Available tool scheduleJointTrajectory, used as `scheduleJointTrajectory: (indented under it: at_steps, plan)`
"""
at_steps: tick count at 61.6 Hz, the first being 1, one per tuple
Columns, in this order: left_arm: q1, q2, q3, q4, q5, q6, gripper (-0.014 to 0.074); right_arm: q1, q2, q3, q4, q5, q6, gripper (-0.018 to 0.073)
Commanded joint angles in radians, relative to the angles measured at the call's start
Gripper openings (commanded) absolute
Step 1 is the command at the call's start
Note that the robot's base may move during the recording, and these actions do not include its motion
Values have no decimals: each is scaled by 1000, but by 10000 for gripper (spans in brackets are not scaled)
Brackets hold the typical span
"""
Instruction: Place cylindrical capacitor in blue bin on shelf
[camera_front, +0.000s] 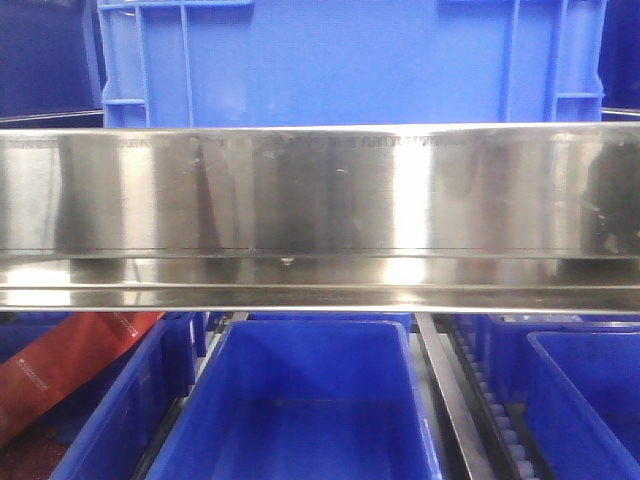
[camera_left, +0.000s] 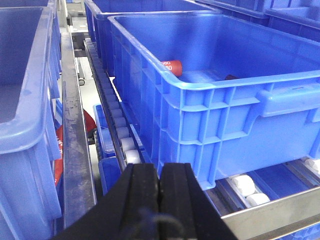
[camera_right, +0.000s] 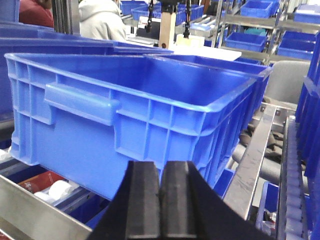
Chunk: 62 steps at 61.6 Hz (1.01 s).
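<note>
Both the left gripper (camera_left: 159, 192) and right gripper (camera_right: 160, 192) are pressed together, empty, before the blue bin (camera_left: 220, 115)

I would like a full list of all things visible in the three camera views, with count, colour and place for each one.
shelf rail: one, shiny steel, across the middle of the front view.
upper bin: one, blue, standing above the rail.
lower bins: at least three, blue, under the rail.
red flat item: one, lower left of the front view.
large bin: one, blue, on roller tracks in the left wrist view; a red item lies inside.
white rollers: many, beside the large bin.
handled bin: one, blue, right wrist view.
people: two, one in a pale top, one in red, background.
left gripper: black, jaws shut.
right gripper: black, jaws shut.
</note>
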Motion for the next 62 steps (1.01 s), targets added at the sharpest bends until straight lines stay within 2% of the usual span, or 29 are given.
scheduleJointTrajectory:
  at_steps: [1, 36, 41, 47, 51, 58, 62]
  plan:
    - [5, -7, -2, 7, -17, -7, -111, -1, -4, 4, -11, -28, 2, -160]
    - [5, -7, -2, 19, -16, -7, -111, -1, -4, 4, -11, -28, 2, -160]
    - [20, -13, -2, 14, -50, -7, -111, -1, -4, 4, -11, -28, 2, -160]
    - [88, -32, 11, -42, -69, 44, -111, -1, -4, 4, -11, -28, 2, -160]
    - [160, -57, 41, -84, -82, 123, -111, -1, -4, 4, -11, -28, 2, -160]
    - [285, -136, 143, -152, -123, 222, -111, -1, -4, 4, -11, -28, 2, -160]
    - [341, -203, 225, -180, -159, 251, -111, -1, -4, 4, -11, -28, 2, -160]
